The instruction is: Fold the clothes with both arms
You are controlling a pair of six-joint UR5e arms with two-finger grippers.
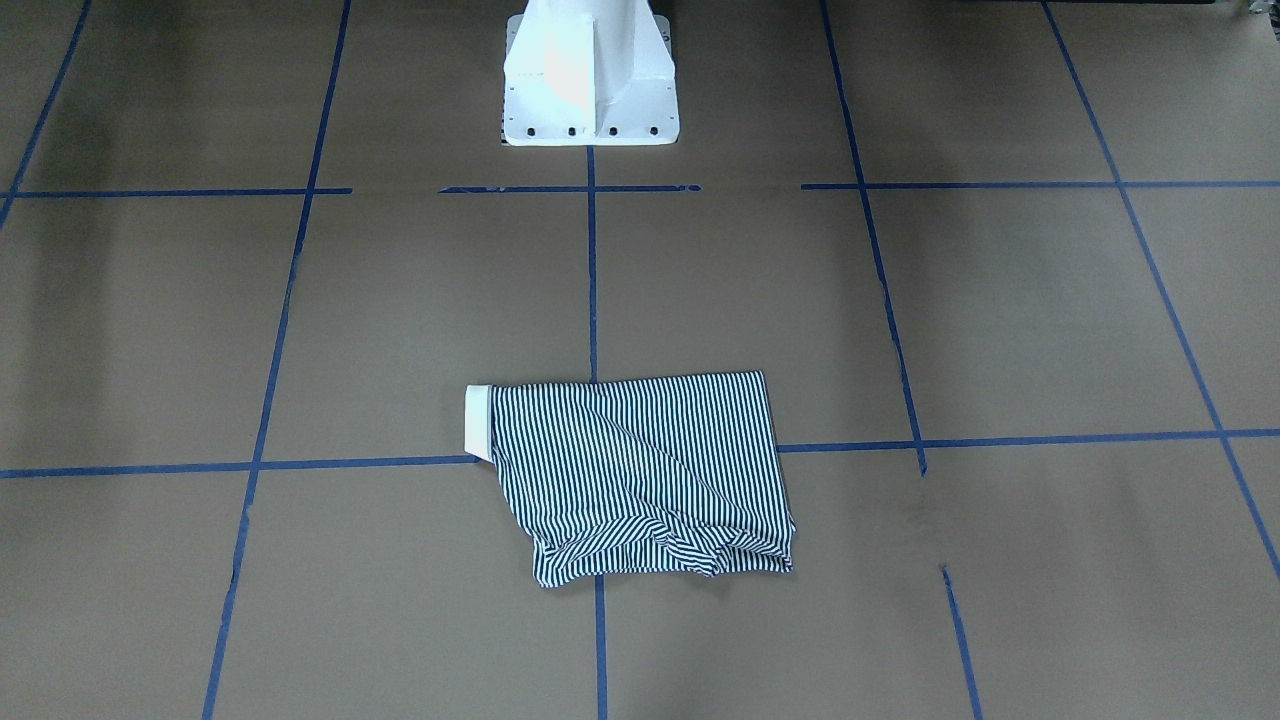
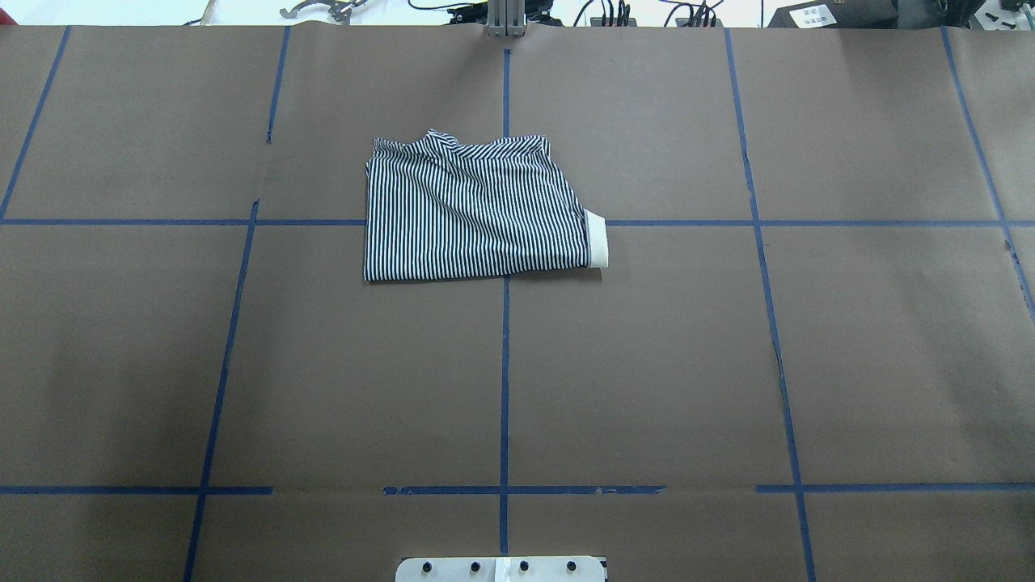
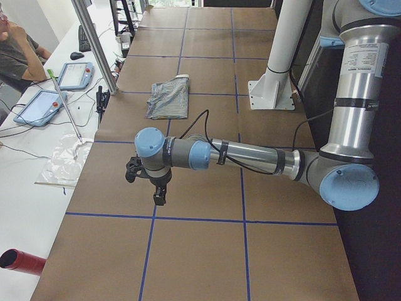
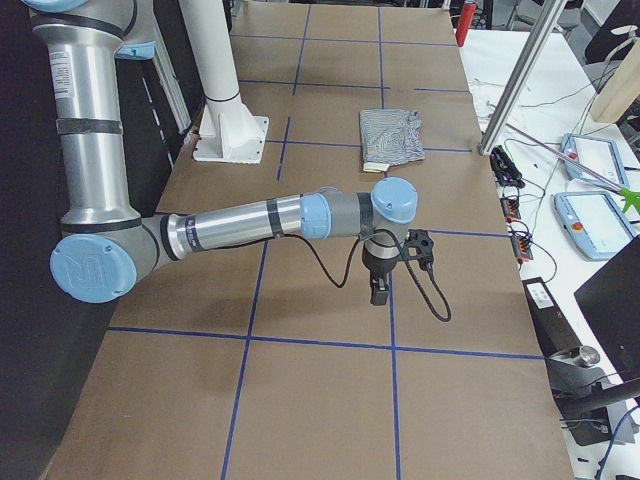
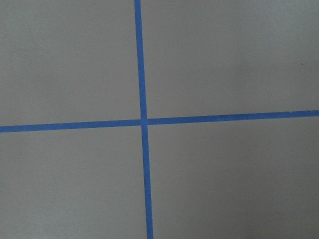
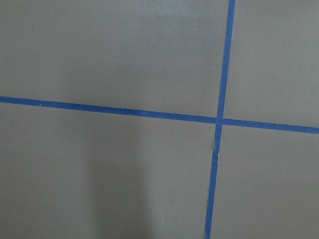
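The striped polo shirt (image 1: 640,470) lies folded into a compact rectangle on the brown table. Its white collar (image 1: 478,420) sticks out at one end. It also shows in the overhead view (image 2: 477,210) and in both side views (image 3: 169,100) (image 4: 390,135). The left arm's gripper (image 3: 160,197) hangs over bare table far from the shirt. The right arm's gripper (image 4: 380,293) does the same at the other end. Both show only in the side views, so I cannot tell whether they are open or shut. The wrist views show only brown paper and blue tape lines.
The white pedestal base (image 1: 590,90) stands at the robot's side of the table. Blue tape lines (image 2: 504,364) grid the brown surface. A side bench holds tablets (image 3: 44,106) and cables, and a person (image 3: 12,50) sits there. A metal pole (image 3: 94,44) rises at the table edge.
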